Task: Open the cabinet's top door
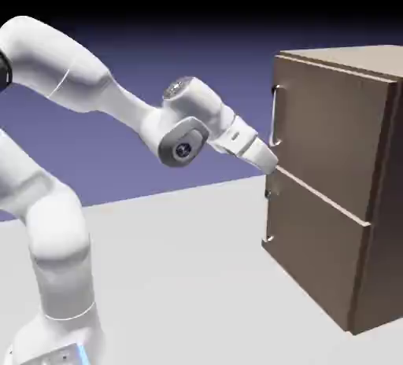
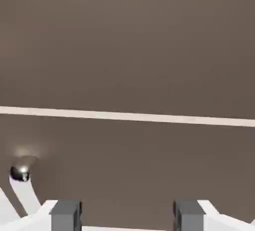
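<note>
The cabinet [image 1: 338, 190] is a tall brown wood-look box at the exterior view's right. Its top door [image 1: 330, 131] is the upper panel, and a thin vertical silver handle [image 1: 274, 116] runs along its near edge. My gripper [image 1: 271, 164] is at the cabinet's front, just below that handle's lower end, at the seam between the two panels. In the hand view brown wood fills the frame, crossed by the pale seam [image 2: 127, 117]. A silver handle end [image 2: 20, 173] shows at lower left; I cannot tell which panel it belongs to. The gripper [image 2: 127, 216] is open, with nothing between its fingertips [image 2: 65, 215].
The lower panel [image 1: 315, 253] has a shorter silver handle [image 1: 268, 215] under my gripper. The cabinet stands on the pale table [image 1: 181, 277], and the arm reaches in from the exterior view's left.
</note>
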### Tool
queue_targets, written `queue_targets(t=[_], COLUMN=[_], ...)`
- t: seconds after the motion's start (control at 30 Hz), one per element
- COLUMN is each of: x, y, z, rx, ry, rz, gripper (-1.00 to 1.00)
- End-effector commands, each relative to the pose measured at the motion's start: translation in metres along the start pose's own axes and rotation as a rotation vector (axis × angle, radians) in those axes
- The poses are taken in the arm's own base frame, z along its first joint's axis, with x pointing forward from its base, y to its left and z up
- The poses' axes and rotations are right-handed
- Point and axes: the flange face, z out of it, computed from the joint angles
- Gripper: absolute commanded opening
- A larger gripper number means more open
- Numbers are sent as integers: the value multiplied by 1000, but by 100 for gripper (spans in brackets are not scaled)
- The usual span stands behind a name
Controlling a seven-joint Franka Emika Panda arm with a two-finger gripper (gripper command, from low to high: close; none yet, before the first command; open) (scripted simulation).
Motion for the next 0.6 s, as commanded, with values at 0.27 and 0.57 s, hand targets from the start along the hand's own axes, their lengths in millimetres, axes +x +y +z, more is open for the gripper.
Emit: queue_targets(t=[0.27,0.57], x=[26,28], y=[-21,-41], z=[-49,-90], rx=[115,271], ry=[76,85], rz=[535,1030], gripper=[0,0])
